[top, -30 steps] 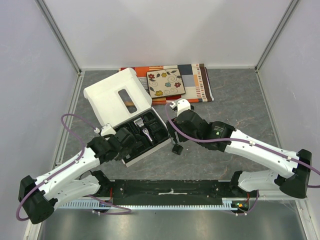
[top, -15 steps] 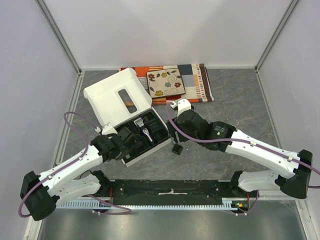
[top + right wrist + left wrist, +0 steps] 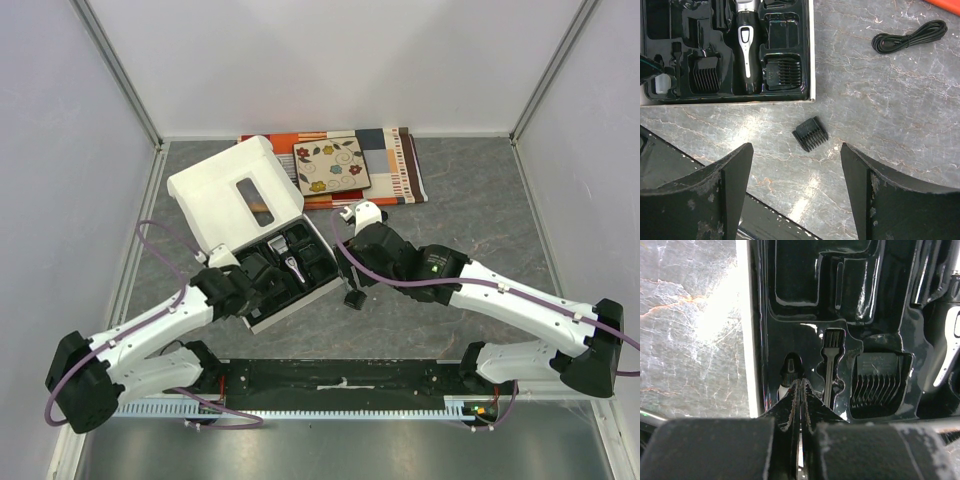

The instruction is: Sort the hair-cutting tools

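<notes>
The black-and-silver clipper (image 3: 746,40) lies in the black insert of the open white box (image 3: 318,290), with comb guards (image 3: 781,72) seated beside it. My left gripper (image 3: 801,383) is shut with nothing between its fingers. Its tips rest in the insert's left corner, just short of a small black-capped cylinder (image 3: 791,367), beside a little brush (image 3: 831,342) and a comb guard (image 3: 880,385). My right gripper (image 3: 796,147) stands open above the table. A loose black comb guard (image 3: 810,133) lies on the stone just beyond its fingertips. A coiled black cord (image 3: 910,37) lies on the table further right.
The box's white lid (image 3: 235,195) lies folded back at the far left. A flowered tile (image 3: 331,165) rests on a striped cloth (image 3: 400,165) at the back. The dark rail along the table's near edge (image 3: 340,385) runs below both arms.
My left gripper has shut and its arm has edged forward along the box's near-left corner. The right arm has stayed almost still, open over the loose comb guard.
</notes>
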